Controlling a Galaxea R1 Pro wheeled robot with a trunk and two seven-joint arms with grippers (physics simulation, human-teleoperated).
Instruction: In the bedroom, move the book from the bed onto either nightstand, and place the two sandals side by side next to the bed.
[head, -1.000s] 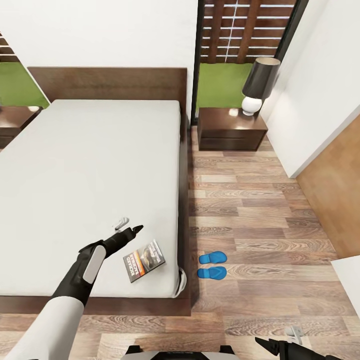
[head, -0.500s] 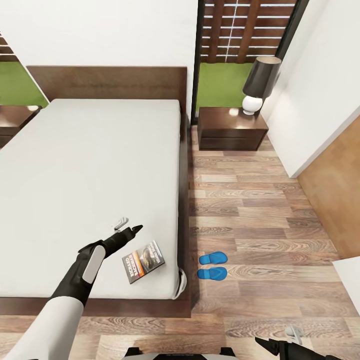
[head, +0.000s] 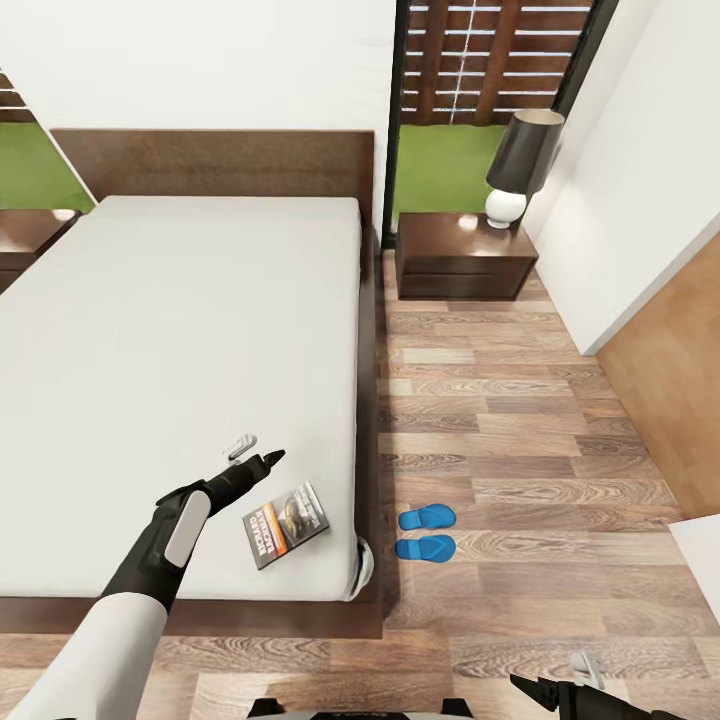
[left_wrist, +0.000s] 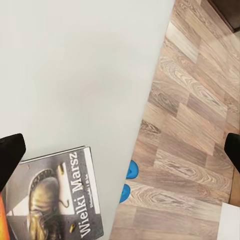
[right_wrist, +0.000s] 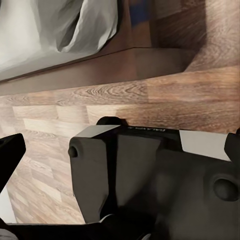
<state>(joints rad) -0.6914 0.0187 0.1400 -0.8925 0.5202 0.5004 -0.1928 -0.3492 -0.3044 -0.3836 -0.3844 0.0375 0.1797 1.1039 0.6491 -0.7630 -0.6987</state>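
Book (head: 287, 523) lies flat near the bed's (head: 180, 340) foot corner, within reach of the left gripper (head: 256, 453), which hovers beside it with jaws spread, seemingly lining up a grasp. Right gripper (head: 565, 678) hangs low, apparently parted. Sandals (head: 426, 532) already sit paired bedside.

Left arm stretched forward and up, white forearm, black wrist. Left gripper (head: 253, 453) at arm's end, both fingertips black, spread apart, nothing between them. Right gripper (head: 555, 678) low at robot's right side, pointing inward toward robot's base, fingers apart, empty. Right wrist view looks down on dark base housing (right_wrist: 145, 175).
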